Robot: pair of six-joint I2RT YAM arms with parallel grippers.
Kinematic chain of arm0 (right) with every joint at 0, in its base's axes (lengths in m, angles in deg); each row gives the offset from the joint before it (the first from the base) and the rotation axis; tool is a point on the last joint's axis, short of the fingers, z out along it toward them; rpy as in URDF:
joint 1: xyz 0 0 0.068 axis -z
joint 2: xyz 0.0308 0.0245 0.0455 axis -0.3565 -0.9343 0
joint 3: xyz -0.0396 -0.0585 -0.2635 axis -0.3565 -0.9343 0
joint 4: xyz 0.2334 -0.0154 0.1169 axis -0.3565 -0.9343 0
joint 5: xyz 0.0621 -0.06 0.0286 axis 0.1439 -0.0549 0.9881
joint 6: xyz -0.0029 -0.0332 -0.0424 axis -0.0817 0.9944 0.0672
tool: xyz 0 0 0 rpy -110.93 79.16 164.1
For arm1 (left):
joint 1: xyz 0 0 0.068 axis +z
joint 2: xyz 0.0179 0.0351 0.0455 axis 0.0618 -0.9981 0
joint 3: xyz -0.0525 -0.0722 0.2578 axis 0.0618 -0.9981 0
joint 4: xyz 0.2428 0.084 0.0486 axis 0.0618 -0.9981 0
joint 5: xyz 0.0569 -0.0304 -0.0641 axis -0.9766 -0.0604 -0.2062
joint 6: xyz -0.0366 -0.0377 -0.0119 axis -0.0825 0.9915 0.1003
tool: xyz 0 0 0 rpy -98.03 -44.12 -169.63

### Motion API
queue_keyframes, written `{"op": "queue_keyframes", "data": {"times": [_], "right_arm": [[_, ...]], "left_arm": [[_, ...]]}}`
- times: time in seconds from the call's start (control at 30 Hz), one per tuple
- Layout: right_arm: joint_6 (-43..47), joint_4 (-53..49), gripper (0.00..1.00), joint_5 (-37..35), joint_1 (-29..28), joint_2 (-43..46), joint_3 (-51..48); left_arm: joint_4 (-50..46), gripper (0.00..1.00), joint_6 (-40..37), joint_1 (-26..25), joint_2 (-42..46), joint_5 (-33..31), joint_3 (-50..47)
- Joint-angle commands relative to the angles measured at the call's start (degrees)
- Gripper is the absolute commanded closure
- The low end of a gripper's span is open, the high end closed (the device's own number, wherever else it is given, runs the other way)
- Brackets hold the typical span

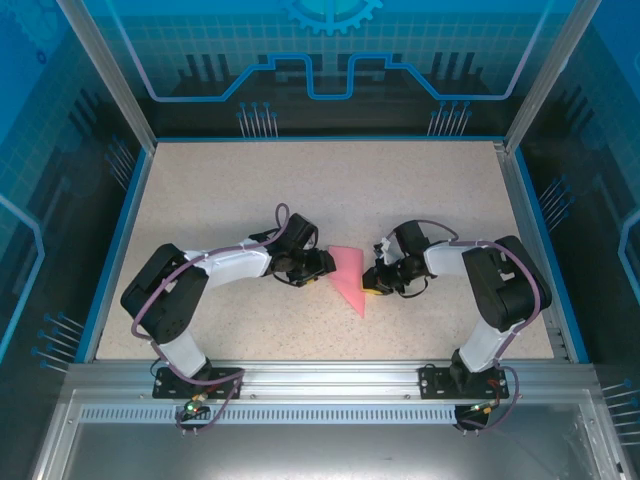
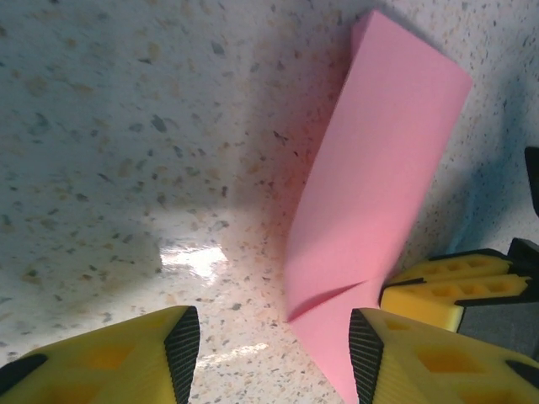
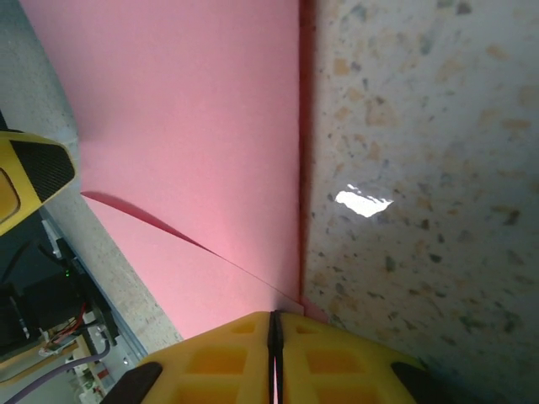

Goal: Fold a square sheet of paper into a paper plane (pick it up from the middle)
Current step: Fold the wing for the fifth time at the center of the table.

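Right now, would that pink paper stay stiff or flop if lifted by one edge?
Probably floppy: the pink paper is thin and one layer curls up. Likely light, so a nudge should slide it. Its fold may stiffen it.

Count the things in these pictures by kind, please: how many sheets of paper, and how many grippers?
Pink sheet of paper, folded: 1
Grippers: 2 (left gripper, open; right gripper, shut on the paper's edge)
Total: 3
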Motion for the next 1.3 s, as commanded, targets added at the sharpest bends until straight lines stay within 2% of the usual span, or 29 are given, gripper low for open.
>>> {"op": "queue_keyframes", "data": {"times": [0.0,0.63,0.97,1.27], "right_arm": [[0.41,1.84,0.9,1.02,0.83,-2.23,-1.18],[0.41,2.52,0.91,0.24,1.33,-3.75,-1.42],[0.9,2.03,0.91,-0.46,1.38,-5.07,-0.71],[1.03,2.03,0.92,-1.07,1.4,-6.92,-0.06]], "left_arm": [[1.45,0.47,-0.39,-0.97,-1.39,2.52,2.45],[7.15,0.5,0.59,-1.5,-6.21,7.33,3.2],[5.33,0.53,-4.48,-0.66,-7.86,8.82,5.77],[7.86,0.52,-7.57,2.32,-10.5,16.56,6.87]]}}
